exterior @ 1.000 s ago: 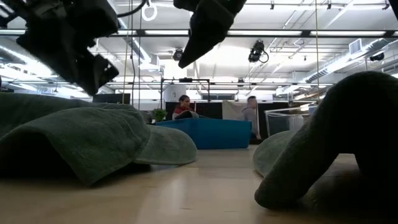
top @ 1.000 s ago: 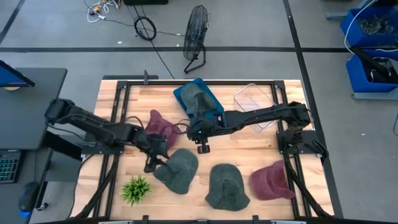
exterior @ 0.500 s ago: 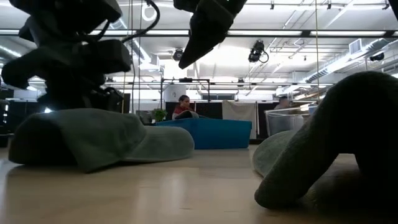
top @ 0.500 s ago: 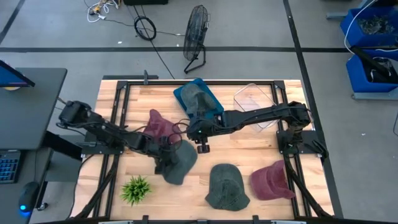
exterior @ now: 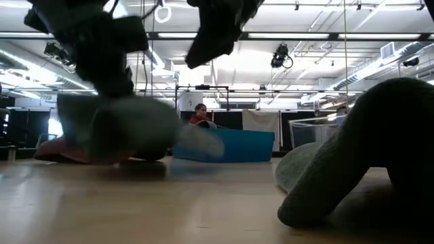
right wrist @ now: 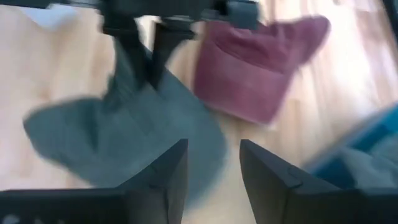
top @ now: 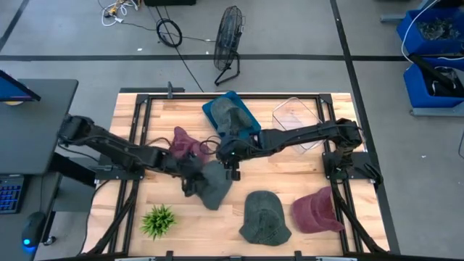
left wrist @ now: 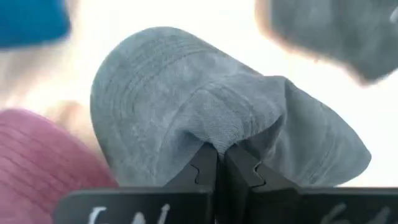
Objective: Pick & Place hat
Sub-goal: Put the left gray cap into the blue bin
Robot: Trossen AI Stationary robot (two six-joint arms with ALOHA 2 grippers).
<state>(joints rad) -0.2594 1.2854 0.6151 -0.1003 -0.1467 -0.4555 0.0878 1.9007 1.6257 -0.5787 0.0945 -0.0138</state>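
My left gripper (left wrist: 217, 163) was pinched tight on a fold of the grey hat (left wrist: 205, 106), the two fingers (left wrist: 202, 169) pressed together with cloth bunched between them. In the high view the grey hat (top: 212, 183) hung from that gripper (top: 193, 176) near the middle of the wooden table (top: 290, 170), and in the low view it appeared off the boards, blurred, under my left arm. Just beside it, toward the left, lay a maroon hat (top: 185, 143); the left wrist view showed that hat (left wrist: 43, 155) close against the grey one.

My right gripper (right wrist: 211, 163) hovered above the same spot with its fingers (right wrist: 163, 180) spread apart and nothing between them. In the high view it (top: 230, 172) sat just beside the lifted hat.

Farther on, a blue bin (top: 230, 114) at the back edge of the table held another grey hat (top: 233, 116), with a clear bin (top: 297, 116) near it on the right.
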